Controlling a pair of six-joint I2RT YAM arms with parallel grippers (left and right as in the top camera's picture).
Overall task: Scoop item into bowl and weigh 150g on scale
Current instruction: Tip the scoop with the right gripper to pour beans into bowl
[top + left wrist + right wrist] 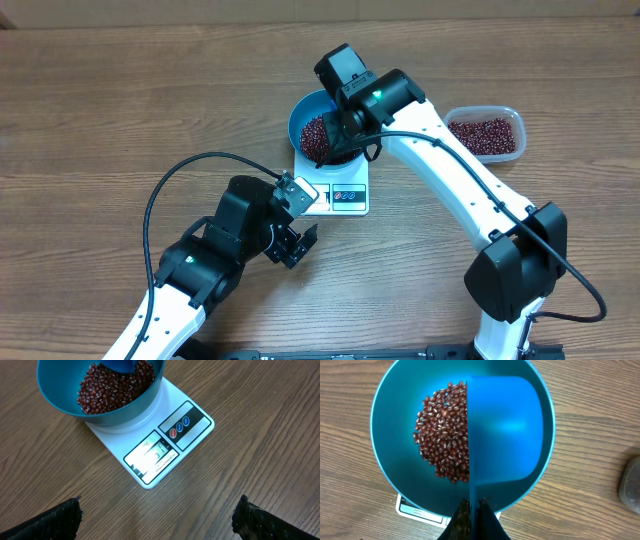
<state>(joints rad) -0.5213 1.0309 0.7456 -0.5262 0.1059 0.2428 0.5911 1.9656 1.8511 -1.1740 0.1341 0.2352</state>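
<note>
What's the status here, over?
Right gripper shut on small blue plastic scoop, in deep round blue bowl. Left gripper open, empty. Bowl on flat white square scale, holding dark red-brown beans. Nothing obstructing.

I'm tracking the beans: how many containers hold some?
2: the bowl on the scale, and the tub on the table beside the right arm. The scoop over the bowl may hide more.

One bowl [298, 115], one scale [345, 198], one scoop [505, 430], one tub [485, 111], two end effectors [300, 248] [472, 510]
</note>
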